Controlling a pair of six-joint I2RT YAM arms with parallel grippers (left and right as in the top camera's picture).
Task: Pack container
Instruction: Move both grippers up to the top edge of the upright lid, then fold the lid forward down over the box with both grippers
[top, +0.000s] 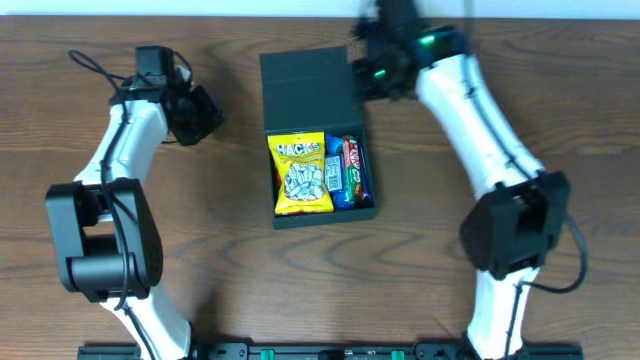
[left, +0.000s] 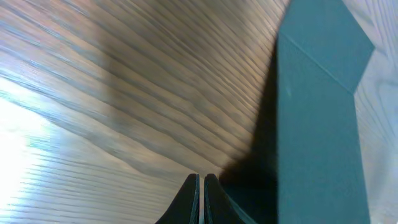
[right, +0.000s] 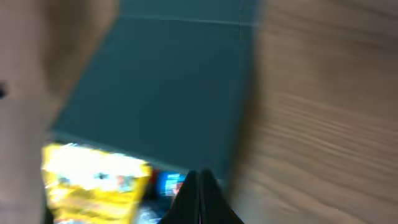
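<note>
Wood-grain table, two arms, one box. The container, a dark teal square cardboard box, sits at table centre between the arms with its flap lid swung open and lying back on the far side. Inside the box: a yellow snack packet fills the left part, a blue wrapper sits just beside it, and a red bar lies against the right wall. There is another dark wrapper below the red one, too small to name.

The left pincer is on the left side of the table, apart from the box and pointing toward it. In the left wrist view its fingertips are pressed together with nothing between them, low over bare wood, and the teal side of the container stands to their right.

The right pincer is at the far right corner of the lid and blurred from above. I cannot tell whether it touches the lid. The right wrist view, also blurred, shows its tips closed and holding nothing, above the lid near the box opening. The yellow packet and the blue wrapper show at the bottom left.
</note>
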